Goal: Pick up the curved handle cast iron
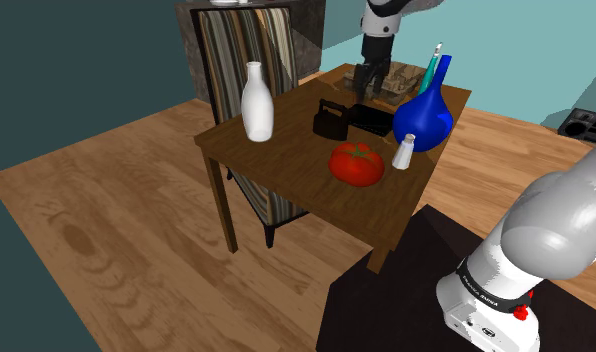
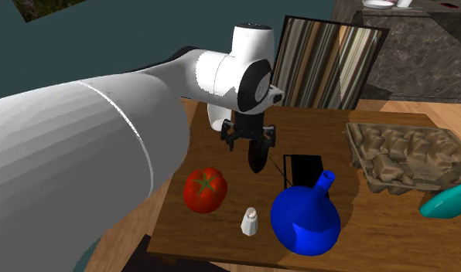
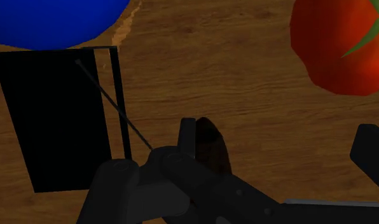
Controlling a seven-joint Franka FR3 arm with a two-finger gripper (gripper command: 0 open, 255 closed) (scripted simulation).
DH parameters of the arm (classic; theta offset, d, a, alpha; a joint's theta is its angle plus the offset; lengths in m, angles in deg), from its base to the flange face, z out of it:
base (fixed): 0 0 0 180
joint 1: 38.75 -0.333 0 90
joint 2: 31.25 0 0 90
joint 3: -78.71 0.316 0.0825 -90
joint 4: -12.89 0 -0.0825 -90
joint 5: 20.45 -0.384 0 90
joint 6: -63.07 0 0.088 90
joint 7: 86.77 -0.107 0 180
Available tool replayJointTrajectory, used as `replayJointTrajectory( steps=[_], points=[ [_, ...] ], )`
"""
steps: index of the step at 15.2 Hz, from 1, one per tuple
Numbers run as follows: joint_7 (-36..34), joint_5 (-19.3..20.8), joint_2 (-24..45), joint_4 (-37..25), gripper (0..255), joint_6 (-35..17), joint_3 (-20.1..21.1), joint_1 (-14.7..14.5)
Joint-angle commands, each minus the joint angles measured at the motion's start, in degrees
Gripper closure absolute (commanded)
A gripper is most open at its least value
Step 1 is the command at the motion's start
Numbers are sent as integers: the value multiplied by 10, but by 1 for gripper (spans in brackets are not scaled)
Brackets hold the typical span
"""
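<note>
Curved-handle black iron (image 1: 331, 118) stood on the brown wooden table (image 1: 286, 165) in the shoulder view. It was to that view's left of the blue round-bellied vase (image 1: 423, 118), with a black rectangular box (image 1: 371, 118) between the two. The all-black gripper (image 1: 371, 85) hung above the table, up and to the left of the vase, clear of the iron. A small white shaker (image 1: 403, 153) stood just beside the vase on its near side. A red tomato (image 1: 356, 163) lay near the vase's lower left.

In the second exterior view, the iron (image 2: 259, 160) sat up and to the left of the vase (image 2: 305, 220), directly beneath the gripper (image 2: 250, 145). The box (image 2: 305, 168) stood just behind the vase. The shaker (image 2: 250, 222) stood just to the vase's left, and the tomato (image 2: 205, 189) farther left.

In the wrist view, the iron (image 3: 210, 149) lay below the hand, apart from the vase (image 3: 55, 22), with the box (image 3: 55, 121) nearer the vase. One finger (image 3: 372, 149) stood well out from the iron, not touching it. The jaws were apart and held nothing.
</note>
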Motion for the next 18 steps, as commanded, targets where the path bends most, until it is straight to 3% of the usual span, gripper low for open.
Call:
replayJointTrajectory(
  steps=[1, 10, 18],
  points=[
    [11, -10, 45, -29, 0, -17, -5, -1],
    [65, -68, 251, -214, 0, -36, -14, 10],
    [68, -72, 267, -175, 0, -90, -12, 11]
  ],
)
